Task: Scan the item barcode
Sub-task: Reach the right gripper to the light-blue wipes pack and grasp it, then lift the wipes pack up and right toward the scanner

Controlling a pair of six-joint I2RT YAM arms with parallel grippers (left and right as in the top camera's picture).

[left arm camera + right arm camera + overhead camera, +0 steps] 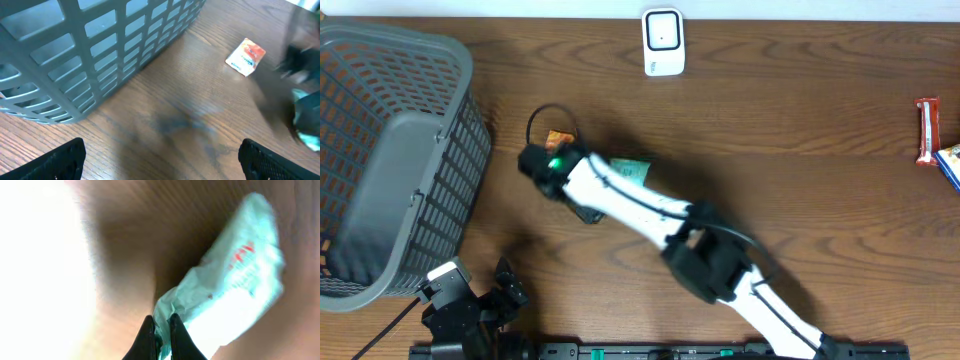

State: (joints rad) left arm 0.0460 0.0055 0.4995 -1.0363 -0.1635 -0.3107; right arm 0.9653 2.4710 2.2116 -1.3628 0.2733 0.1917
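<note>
The grasp has been made. The right gripper [160, 336] is seen with its two dark fingers brought together on the crumpled end of a pale green crinkled plastic packet [235, 280] with red print. Whether the packet has been raised off the brown wooden table [800, 120] cannot be told. The scan itself is judged not yet done, since the packet is left of centre, well apart from the white box-shaped scanner [663, 42] at the far edge, centre. What is left, on this reading, is for the packet to be lifted, carried far and slightly right, and its barcode turned to the scanner. No barcode can be made out on the face shown.

The clamp is shown only by the right wrist view. From overhead the fingers are hidden under the white arm, and only a corner of the packet shows beside it. The whole scanner and a red wrapped bar [926, 130] at the right edge are shown only from overhead. The left gripper [161, 147] is seen in its own wrist view with fingers spread wide and nothing between them, near a grey plastic lattice basket [100, 55] at the left. A small orange-and-white sachet [245, 56] lying flat is shown more plainly there than from overhead.
</note>
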